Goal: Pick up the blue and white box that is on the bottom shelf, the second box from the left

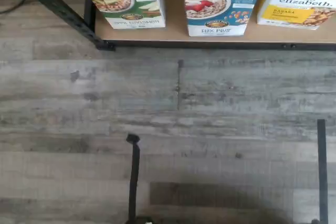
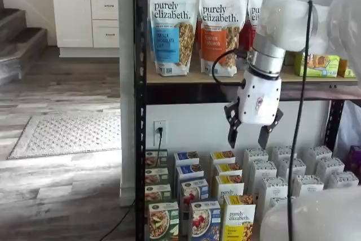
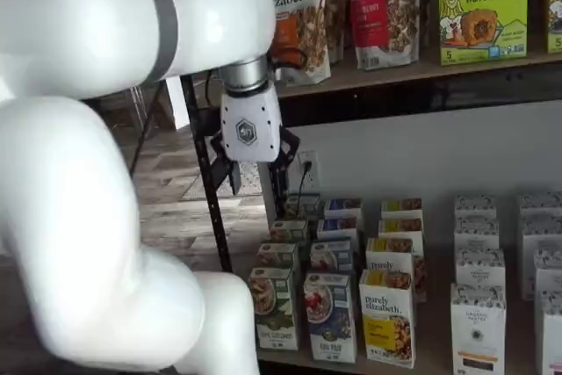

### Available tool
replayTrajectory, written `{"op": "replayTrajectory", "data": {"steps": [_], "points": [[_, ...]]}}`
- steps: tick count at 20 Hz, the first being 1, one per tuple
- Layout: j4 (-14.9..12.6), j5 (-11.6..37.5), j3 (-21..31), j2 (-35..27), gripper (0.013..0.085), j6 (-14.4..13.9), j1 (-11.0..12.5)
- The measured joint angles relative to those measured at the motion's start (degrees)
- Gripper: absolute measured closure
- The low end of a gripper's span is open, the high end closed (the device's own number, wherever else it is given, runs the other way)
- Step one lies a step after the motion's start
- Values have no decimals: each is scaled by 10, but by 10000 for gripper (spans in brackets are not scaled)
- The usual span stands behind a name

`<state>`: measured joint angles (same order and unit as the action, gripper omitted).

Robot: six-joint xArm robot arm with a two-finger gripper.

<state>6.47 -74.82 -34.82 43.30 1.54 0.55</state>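
1. The gripper hangs in the air in front of the rack with its two black fingers spread apart, a plain gap between them and nothing held; it is also seen in a shelf view.
2. It sits well above the bottom shelf, below the tan wood board that carries the granola bags.
3. The blue and white box stands upright at the front edge of the bottom shelf, between a green and white box on its left and a yellow and white box on its right; both shelf views show it, and more boxes stand in rows behind it.
4. The wrist view shows the same blue and white box near the shelf's front edge, with grey wood-plank floor in front of it.
5. A black metal post holds the rack on the left.
6. Beyond it lie a pale rug, white cabinets and a wall outlet with a cord plugged in.
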Motion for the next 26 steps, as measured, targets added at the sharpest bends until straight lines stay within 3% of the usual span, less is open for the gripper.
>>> {"op": "replayTrajectory", "data": {"steps": [10, 22, 26], "points": [[0, 109, 26, -85, 130, 3, -8], [-5, 222, 34, -185, 130, 20, 1], [-3, 266, 43, -204, 130, 16, -9]]}}
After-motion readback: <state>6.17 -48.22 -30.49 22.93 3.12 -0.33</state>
